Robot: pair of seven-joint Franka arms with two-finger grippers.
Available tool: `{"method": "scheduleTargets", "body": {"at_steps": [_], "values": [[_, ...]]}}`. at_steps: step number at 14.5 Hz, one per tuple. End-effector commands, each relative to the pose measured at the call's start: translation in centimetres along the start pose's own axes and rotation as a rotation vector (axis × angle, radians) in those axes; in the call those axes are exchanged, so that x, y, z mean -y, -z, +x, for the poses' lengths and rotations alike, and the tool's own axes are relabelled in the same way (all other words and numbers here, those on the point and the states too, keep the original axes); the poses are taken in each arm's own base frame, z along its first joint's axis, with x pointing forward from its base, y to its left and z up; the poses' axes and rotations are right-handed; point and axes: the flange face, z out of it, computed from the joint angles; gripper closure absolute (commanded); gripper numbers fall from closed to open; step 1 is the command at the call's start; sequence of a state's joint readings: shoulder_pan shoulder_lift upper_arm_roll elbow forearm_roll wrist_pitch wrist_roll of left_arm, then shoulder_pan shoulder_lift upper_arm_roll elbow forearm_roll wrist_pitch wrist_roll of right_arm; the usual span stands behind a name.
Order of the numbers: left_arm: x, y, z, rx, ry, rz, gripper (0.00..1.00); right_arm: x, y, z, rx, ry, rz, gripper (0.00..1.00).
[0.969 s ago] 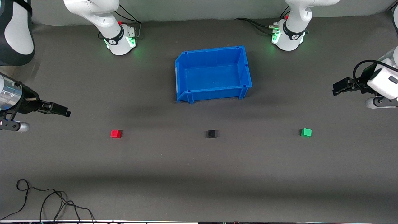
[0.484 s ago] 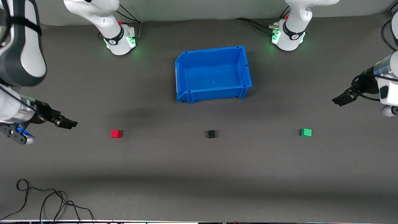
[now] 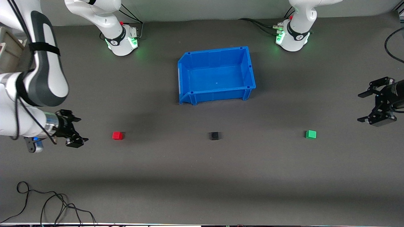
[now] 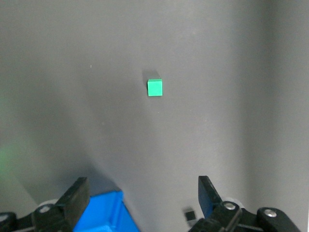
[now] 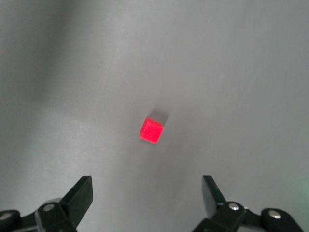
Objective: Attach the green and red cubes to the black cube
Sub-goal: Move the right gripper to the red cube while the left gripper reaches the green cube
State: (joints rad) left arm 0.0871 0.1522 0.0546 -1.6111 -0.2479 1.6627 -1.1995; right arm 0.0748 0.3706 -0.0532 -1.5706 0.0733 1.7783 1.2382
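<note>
Dark grey mat covers the table, loose cable at the camera-side edge. Black cube sits on the mat, nearer the camera than the blue bin, apart from it. Red cube is in line with the black cube, well apart, toward the right arm's end. Green cube is in the same line, well apart, toward the left arm's end. None of the three has moved since a second ago; nothing attached.

Changes are in the arms. Right gripper has swung in and turned; it now hangs over the mat near the red cube, on the side away from the black cube, jaws spread wide, holding nothing. Right wrist view has the red cube centred ahead between the fingers.

Left gripper has also rotated, now over the mat near the green cube, jaws wide apart, empty. Left wrist view shows the green cube ahead, a bin corner and the black cube low by one finger.
</note>
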Motion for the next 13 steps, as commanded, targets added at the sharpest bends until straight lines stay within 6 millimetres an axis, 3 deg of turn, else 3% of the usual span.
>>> {"method": "scheduleTargets", "body": {"at_steps": [1, 2, 4, 7, 10, 13], "values": [[-1.3, -3.9, 1.9, 0.062, 0.1, 0.027, 0.0, 1.1, -1.7, -0.8, 0.039, -0.111, 0.014, 0.0], [-1.3, -5.7, 3.0, 0.076, 0.125, 0.03, 0.0, 1.2, -3.0, -0.5, 0.032, -0.116, 0.019, 0.0], [-0.8, -9.2, 4.6, 0.086, 0.169, 0.008, 0.0, 2.1, -8.6, 0.7, 0.024, -0.132, -0.003, 0.0], [-0.1, -15.5, 6.6, 0.081, 0.215, -0.025, 0.0, 1.8, -14.3, 1.8, -0.009, -0.131, -0.055, 0.01], [-0.1, -20.5, 8.0, 0.097, 0.2, -0.045, 0.0, 1.7, -16.9, 1.8, -0.015, -0.147, -0.082, 0.03], [0.6, -24.5, 8.7, 0.106, 0.162, -0.085, 0.0, 2.1, -19.0, 0.1, -0.033, -0.177, -0.114, 0.05]]}}
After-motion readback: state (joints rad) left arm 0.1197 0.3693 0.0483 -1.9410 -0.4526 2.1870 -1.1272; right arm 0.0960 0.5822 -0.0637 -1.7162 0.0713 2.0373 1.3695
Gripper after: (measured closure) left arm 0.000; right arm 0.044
